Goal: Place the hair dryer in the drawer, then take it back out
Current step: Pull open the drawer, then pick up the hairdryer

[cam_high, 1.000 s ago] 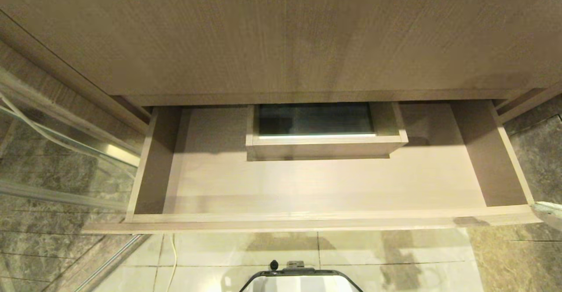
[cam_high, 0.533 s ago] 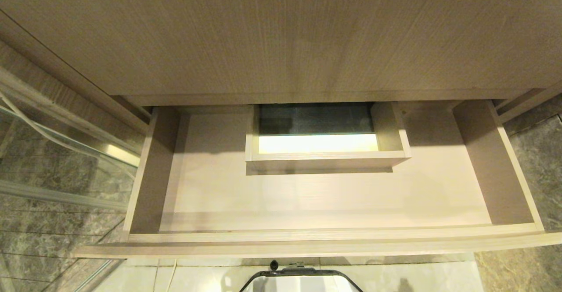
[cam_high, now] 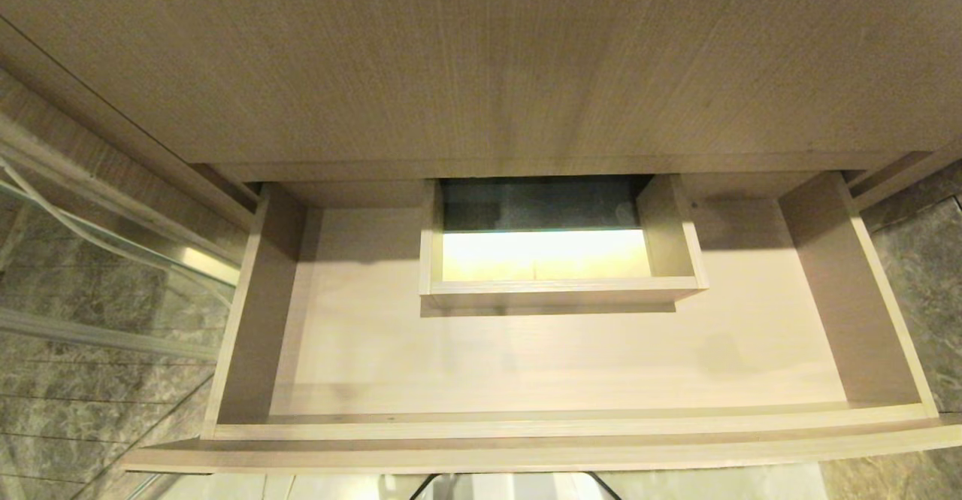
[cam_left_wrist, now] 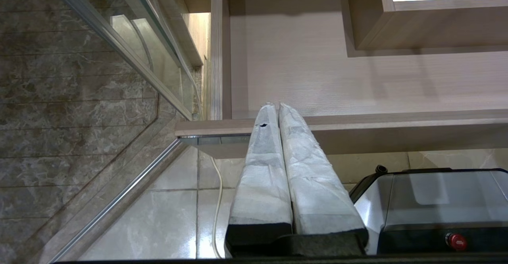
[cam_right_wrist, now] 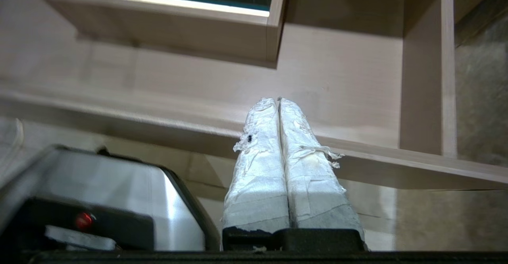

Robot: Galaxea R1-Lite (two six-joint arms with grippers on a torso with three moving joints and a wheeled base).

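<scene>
Two claws hang low in front of the drawer (cam_high: 526, 365), both pressed together on nothing: our left claw (cam_left_wrist: 276, 106) before its left front corner, our right claw (cam_right_wrist: 278, 100) before the right part of the front panel. We cannot see the hair dryer in any view, and the drawer, pulled open, holds nothing. So we judge neither arm nearer; which way the dryer lies from either claw cannot be told.
</scene>
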